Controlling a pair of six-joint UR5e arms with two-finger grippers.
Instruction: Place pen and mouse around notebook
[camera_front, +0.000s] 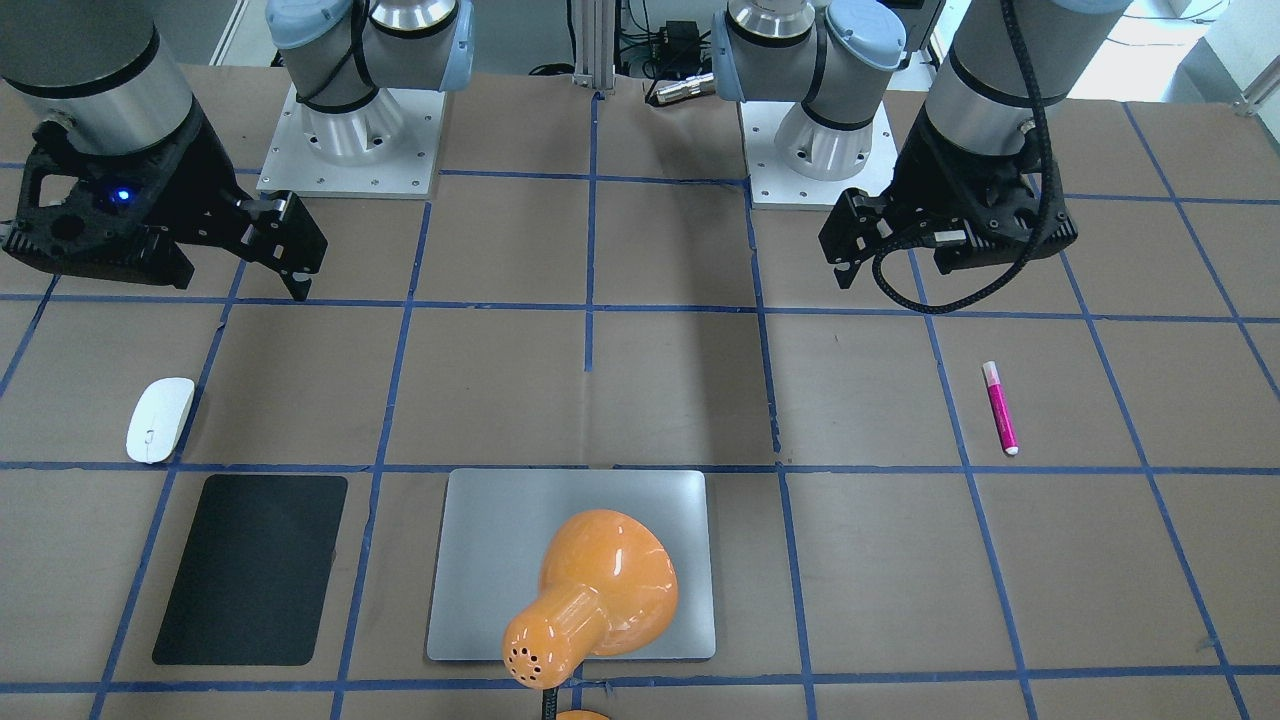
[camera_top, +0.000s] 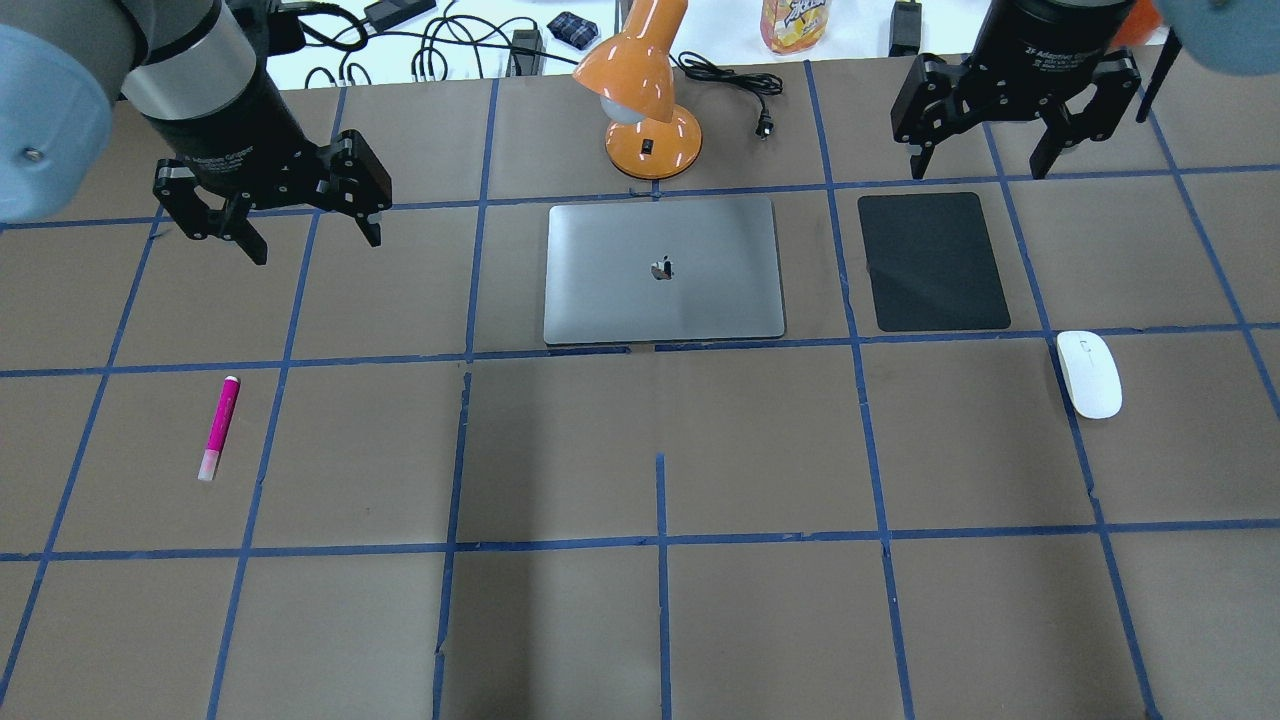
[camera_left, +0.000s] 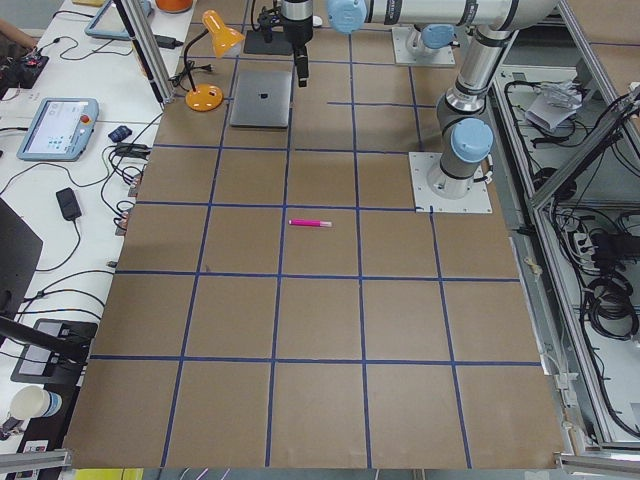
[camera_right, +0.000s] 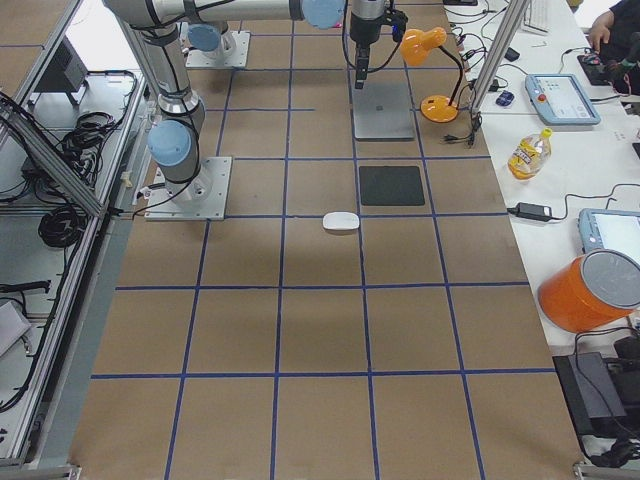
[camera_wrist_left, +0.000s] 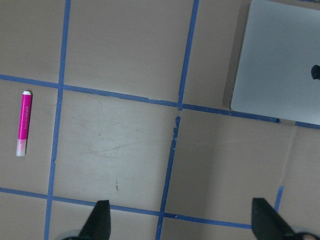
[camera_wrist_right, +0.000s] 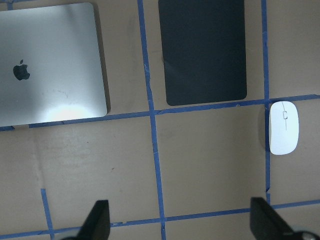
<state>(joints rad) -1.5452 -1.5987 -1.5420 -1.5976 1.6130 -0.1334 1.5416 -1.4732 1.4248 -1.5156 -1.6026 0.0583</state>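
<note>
L claw (camera_top: 315, 240) open, empty, up over the worktop (camera_top: 660, 620). Pen (camera_top: 218, 428) lies flat nearer the robot, well apart from notebook (camera_top: 663, 270). R claw (camera_top: 978, 170) open, empty, above worktop off near edge of mat (camera_top: 935, 262). Mouse (camera_top: 1089, 373) sits just off mat's near corner.

Risks imo:
- Pen is slim, so an off-centre pinch may roll it.
- Mouse is smooth and may squirt out.
- Lamp (camera_top: 645, 100) at notebook's far edge is a collision hazard.
</note>
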